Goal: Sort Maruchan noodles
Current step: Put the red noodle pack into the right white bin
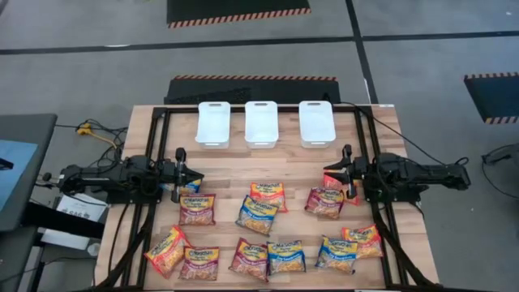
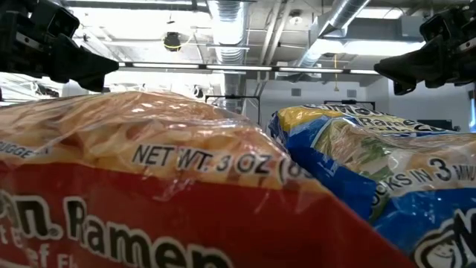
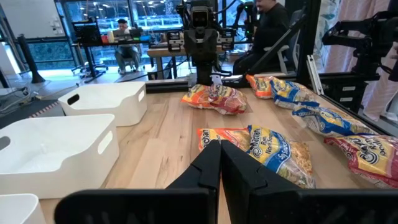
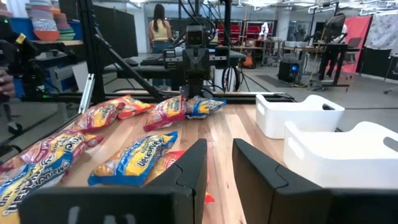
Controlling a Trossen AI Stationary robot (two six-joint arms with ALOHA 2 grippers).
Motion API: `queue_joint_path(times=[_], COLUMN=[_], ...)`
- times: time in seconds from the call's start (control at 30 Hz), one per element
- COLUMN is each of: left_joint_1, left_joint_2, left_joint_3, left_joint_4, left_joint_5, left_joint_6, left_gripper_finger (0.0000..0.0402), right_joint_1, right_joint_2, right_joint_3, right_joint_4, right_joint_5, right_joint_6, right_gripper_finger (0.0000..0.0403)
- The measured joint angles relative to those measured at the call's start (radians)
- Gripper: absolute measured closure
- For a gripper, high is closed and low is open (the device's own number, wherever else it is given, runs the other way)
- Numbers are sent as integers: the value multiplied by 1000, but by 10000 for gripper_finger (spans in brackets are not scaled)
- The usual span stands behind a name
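Several Maruchan noodle packets in orange, blue-and-yellow and dark red wrappers lie flat on the near half of the wooden table (image 1: 381, 130), among them an orange one (image 1: 267, 196), a blue one (image 1: 256, 215) and a dark red one (image 1: 196, 208). My left gripper (image 1: 197, 173) hangs level above the table's left side, shut and holding nothing; a blue packet (image 1: 190, 186) lies under it. My right gripper (image 1: 332, 173) hangs level at the right side, open, with nothing between its fingers (image 4: 219, 146); a red packet (image 1: 339, 185) lies below it.
Three white bins (image 1: 213, 123) (image 1: 262, 123) (image 1: 316, 122) stand in a row at the table's far middle. A black frame (image 1: 243, 108) runs around the table. Two packets (image 2: 149, 186) (image 2: 372, 171) lie right in front of the low camera. People sit and stand in the room beyond.
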Motion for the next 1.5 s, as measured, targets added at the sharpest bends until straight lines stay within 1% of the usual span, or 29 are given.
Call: queue_joint_path(times=[0.33, 0.5, 0.57, 0.67, 0.87, 1.13, 1.37, 1.5], left_joint_1=[0, 0, 0, 0, 0, 0, 0, 0], left_joint_2=[0, 0, 0, 0, 0, 0, 0, 0], left_joint_3=[0, 0, 0, 0, 0, 0, 1, 8], left_joint_4=[2, 9, 10, 11, 10, 10, 24, 31], left_joint_5=[-2, -47, -53, -53, -53, -53, -55, -56], left_joint_6=[0, 0, 0, -13, -78, -61, -49, -61], left_gripper_finger=[401, 401, 401, 401, 401, 401, 401, 401], right_joint_1=[0, 0, 0, 0, -1, -2, -14, -36], right_joint_2=[0, 0, 0, 0, 0, 0, 0, 0], right_joint_3=[0, -2, -2, -2, -2, -1, -1, 7], right_joint_4=[2, 24, 32, 36, 50, 59, 186, 256], right_joint_5=[2, 4, 6, 8, 8, 8, 11, 61], right_joint_6=[0, 3, 37, 83, 79, 79, 59, 9], right_gripper_finger=[298, 298, 298, 298, 298, 298, 298, 298])
